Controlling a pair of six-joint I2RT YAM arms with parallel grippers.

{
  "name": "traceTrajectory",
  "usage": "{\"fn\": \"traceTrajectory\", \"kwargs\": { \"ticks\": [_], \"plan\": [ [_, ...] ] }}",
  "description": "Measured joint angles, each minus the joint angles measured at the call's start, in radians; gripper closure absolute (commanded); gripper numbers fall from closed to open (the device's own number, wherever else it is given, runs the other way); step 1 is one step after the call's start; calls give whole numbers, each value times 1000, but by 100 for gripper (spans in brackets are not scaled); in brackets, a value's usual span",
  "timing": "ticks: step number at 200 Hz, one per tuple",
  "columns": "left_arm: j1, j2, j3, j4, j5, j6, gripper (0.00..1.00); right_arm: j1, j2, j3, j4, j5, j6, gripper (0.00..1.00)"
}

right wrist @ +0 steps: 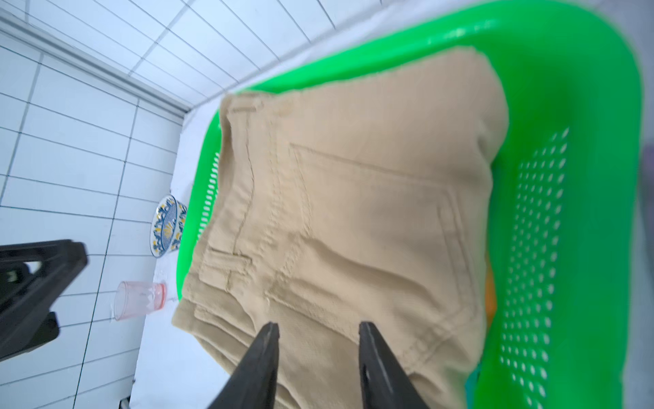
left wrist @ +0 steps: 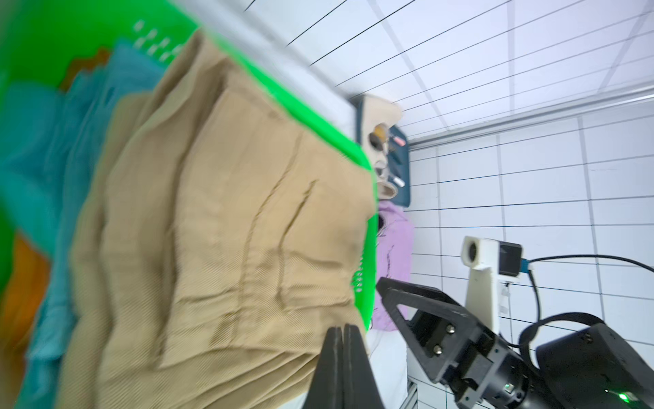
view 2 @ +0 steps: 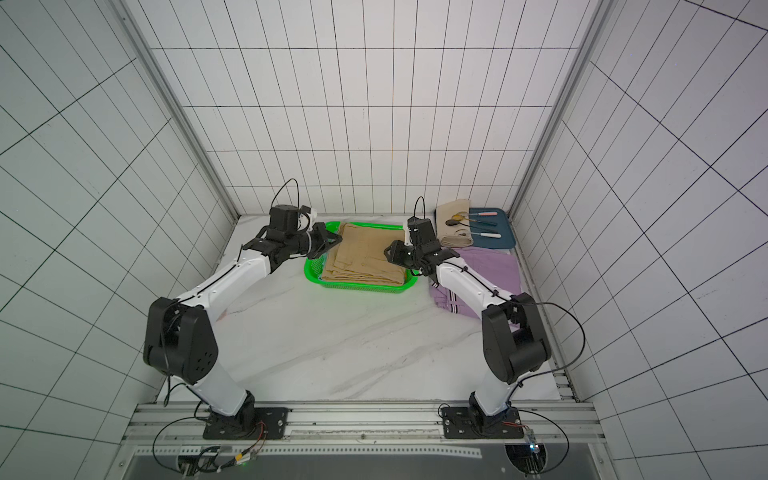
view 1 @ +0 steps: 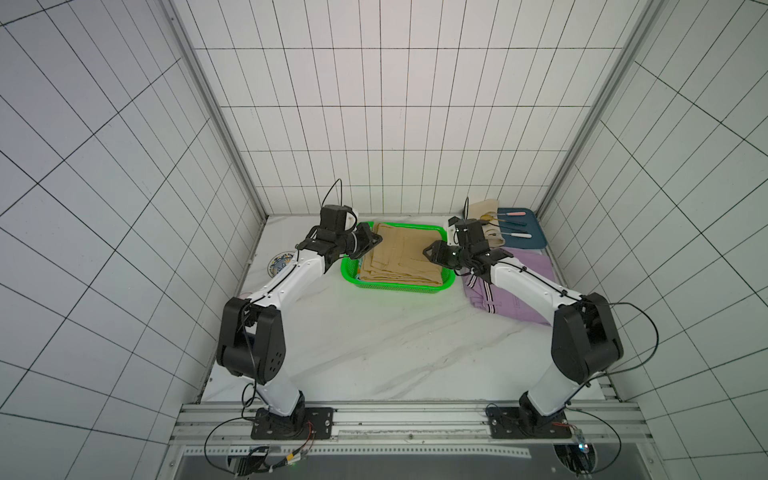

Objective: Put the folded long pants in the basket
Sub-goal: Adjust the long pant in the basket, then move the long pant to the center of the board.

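The green basket [view 1: 395, 286] stands at the back middle of the table, seen in both top views. Khaki folded long pants [view 1: 399, 257] lie on top inside it. Beneath them, the left wrist view shows light blue pants [left wrist: 46, 159] and orange pants [left wrist: 24, 283]. Lilac pants [view 1: 528, 266] lie on the table right of the basket, partly under my right arm. My left gripper [view 1: 376, 240] hovers at the basket's left end, shut on nothing [left wrist: 342, 331]. My right gripper [view 1: 427, 251] is over the khaki pants' right edge, its jaws apart with nothing clamped [right wrist: 316, 329].
A dark blue tray [view 1: 534, 237] with cutlery and a cream cloth roll [view 1: 484, 208] sits at the back right. A patterned plate [right wrist: 166, 226] and a pink glass [right wrist: 139, 299] lie left of the basket. Tiled walls enclose the table on three sides.
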Motion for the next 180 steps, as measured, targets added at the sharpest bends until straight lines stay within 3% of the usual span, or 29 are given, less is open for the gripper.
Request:
{"fn": "traceTrajectory", "kwargs": {
  "ticks": [35,62,80,131,168,180],
  "plan": [
    [18,310,298,12,40,29,100,-27,200,208,-21,34,-79,63],
    [35,528,365,-18,68,39,100,-50,399,320,-69,58,-119,65],
    [48,626,372,-8,119,31,100,-61,446,354,-90,60,-127,63],
    [95,597,267,144,222,-34,100,-72,433,349,-85,50,-131,56],
    [113,445,108,147,192,-45,100,-80,246,150,-32,52,-117,44],
    [115,354,25,154,176,-61,81,-87,140,71,-16,61,-106,39]
  ]
}}
